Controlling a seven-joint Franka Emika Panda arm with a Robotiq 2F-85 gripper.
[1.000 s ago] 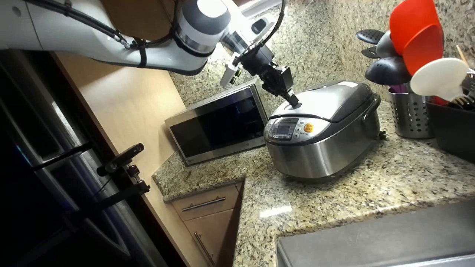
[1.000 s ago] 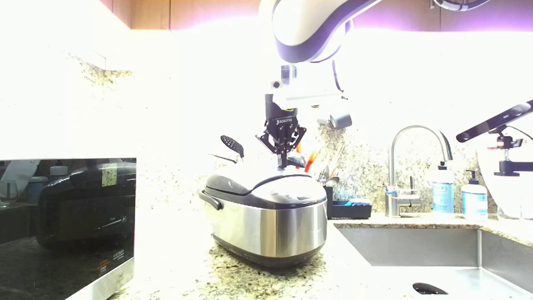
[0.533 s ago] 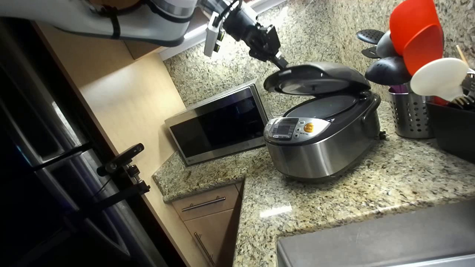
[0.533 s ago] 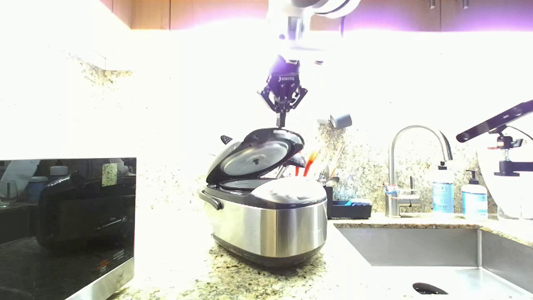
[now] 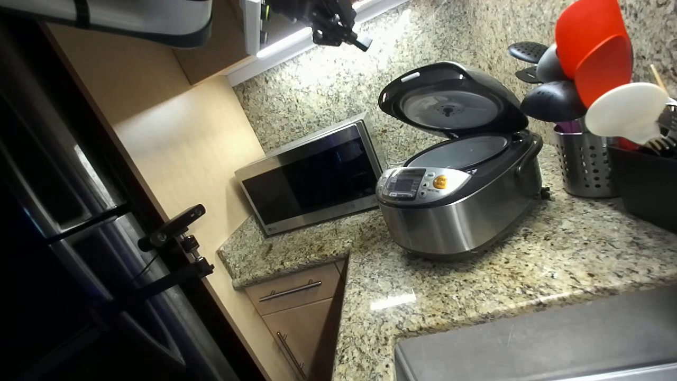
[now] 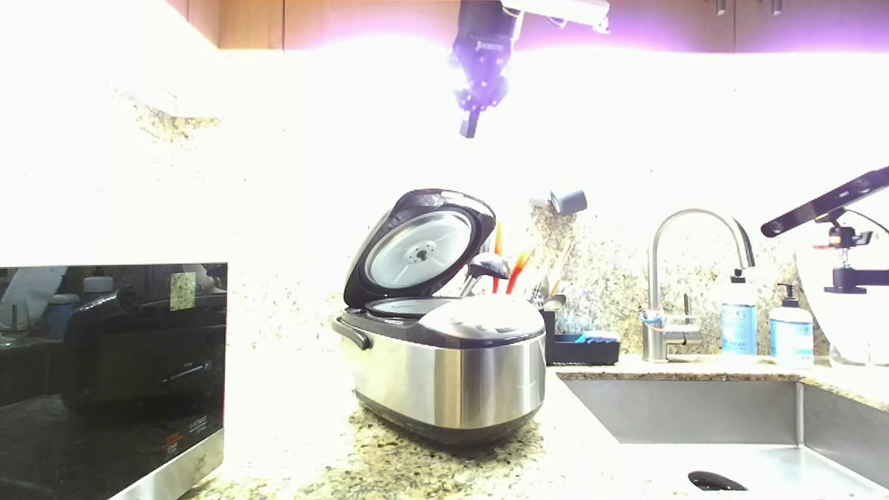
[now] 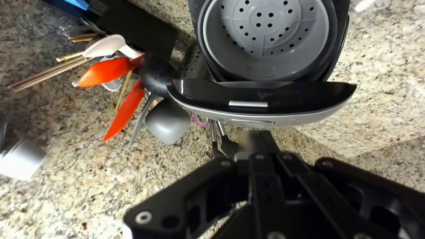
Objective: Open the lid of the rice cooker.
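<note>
The rice cooker [image 5: 439,227] stands on the counter in both exterior views [image 6: 479,389]. Its lid [image 5: 449,106] is raised and tilted back on the rear hinge, with the round inner face [image 6: 417,253] showing. In the wrist view the lid [image 7: 262,103] is seen from its front edge, and a grey round interior with holes [image 7: 265,39] shows beyond it. My gripper [image 5: 364,43] is shut and empty, above the lid and apart from it. It also hangs above the lid in an exterior view [image 6: 469,126]. In the wrist view the gripper [image 7: 257,141] has its jaws together.
The microwave [image 5: 312,174] stands beside the cooker. A perforated utensil holder [image 5: 587,164] and a dark bin [image 5: 645,180] with red, black and white utensils stand close behind. A sink [image 6: 680,410] and faucet [image 6: 705,212] are on the other side. Cabinets [image 6: 368,21] hang overhead.
The lid was closed, then rose partway with the fingertips at its front edge, and now stands higher. My gripper has moved up and away from the lid. The cooker body has not moved.
</note>
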